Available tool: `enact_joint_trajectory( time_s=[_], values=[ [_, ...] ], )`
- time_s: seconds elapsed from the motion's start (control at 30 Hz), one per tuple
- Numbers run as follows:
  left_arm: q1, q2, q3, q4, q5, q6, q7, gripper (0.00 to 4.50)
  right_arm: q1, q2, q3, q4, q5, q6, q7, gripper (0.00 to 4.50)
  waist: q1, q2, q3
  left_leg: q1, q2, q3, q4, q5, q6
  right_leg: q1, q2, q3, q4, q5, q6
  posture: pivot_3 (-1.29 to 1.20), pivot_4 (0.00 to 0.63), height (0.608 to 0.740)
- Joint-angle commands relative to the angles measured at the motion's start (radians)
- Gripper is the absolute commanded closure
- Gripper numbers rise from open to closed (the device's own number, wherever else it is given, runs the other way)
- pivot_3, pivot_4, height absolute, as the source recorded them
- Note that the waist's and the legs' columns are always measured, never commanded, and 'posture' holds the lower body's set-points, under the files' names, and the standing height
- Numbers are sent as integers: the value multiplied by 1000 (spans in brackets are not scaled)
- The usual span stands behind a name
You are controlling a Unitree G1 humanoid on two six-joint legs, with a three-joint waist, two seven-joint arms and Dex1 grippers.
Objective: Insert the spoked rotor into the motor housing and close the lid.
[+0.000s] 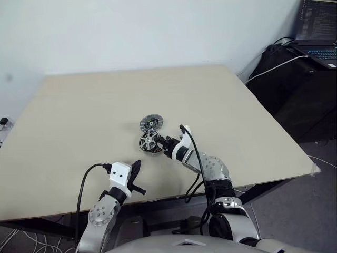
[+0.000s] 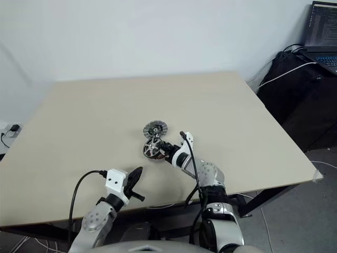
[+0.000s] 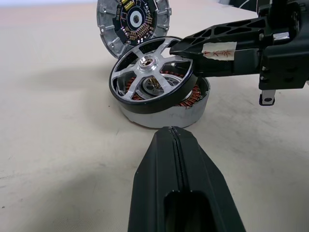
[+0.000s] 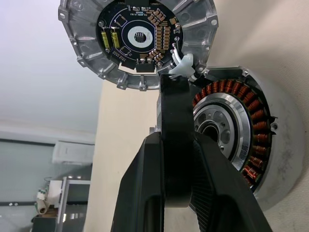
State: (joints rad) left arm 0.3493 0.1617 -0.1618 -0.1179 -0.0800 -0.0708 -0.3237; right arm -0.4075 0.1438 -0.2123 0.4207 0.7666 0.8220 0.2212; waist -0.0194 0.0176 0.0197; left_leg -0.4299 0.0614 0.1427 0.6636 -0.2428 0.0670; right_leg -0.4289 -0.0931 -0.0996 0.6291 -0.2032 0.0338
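Observation:
The spoked rotor [image 3: 150,73], a dark ring with silvery spokes, sits tilted over the motor housing [image 3: 190,107], whose coppery windings show through the gaps. My right gripper [image 1: 166,143] is shut on the rotor's rim [image 4: 174,101], seen edge-on between its fingers [image 4: 145,169]. The housing [image 4: 231,123] lies beside that rim on the table. Just beyond them, the lid [image 1: 151,123] rests with its circuit-board face [image 4: 137,36] showing. My left gripper [image 1: 136,176] hovers near the table's front edge, a short way from the housing, shut and empty; its fingers [image 3: 176,164] point at the housing.
The beige table [image 1: 79,116] is bare around the three parts. A dark cabinet [image 1: 295,84] with a laptop [image 1: 318,31] and cables stands off the table's right side. A white wall runs behind the far edge.

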Motion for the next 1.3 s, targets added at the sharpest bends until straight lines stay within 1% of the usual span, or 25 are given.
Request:
enact_joint_trajectory(
  time_s=[0.03,0.2,0.57,1.3],
  values=[
    [-5,2,5,-29,-3,-14,-2,4500,-2,-5,-34,-71,34,13,15,4080,0,0,0,0,0,0,0,0,0,0,0,0,0,0,0,0,0,740],
    [-5,1,2,-26,-1,-13,-4,4500,18,-1,-18,-103,52,62,45,4080,-2,0,0,0,0,0,0,0,0,0,0,0,0,0,0,0,0,740],
    [-7,0,7,-25,-1,-12,-1,4500,48,22,28,-129,24,107,46,4080,-9,0,0,0,0,0,0,0,0,0,0,0,0,0,0,0,0,740],
    [-3,-1,3,-23,-1,-11,-2,4500,-4,4,-37,-79,18,46,30,4080,-7,0,0,0,0,0,0,0,0,0,0,0,0,0,0,0,0,740]
  ],
)
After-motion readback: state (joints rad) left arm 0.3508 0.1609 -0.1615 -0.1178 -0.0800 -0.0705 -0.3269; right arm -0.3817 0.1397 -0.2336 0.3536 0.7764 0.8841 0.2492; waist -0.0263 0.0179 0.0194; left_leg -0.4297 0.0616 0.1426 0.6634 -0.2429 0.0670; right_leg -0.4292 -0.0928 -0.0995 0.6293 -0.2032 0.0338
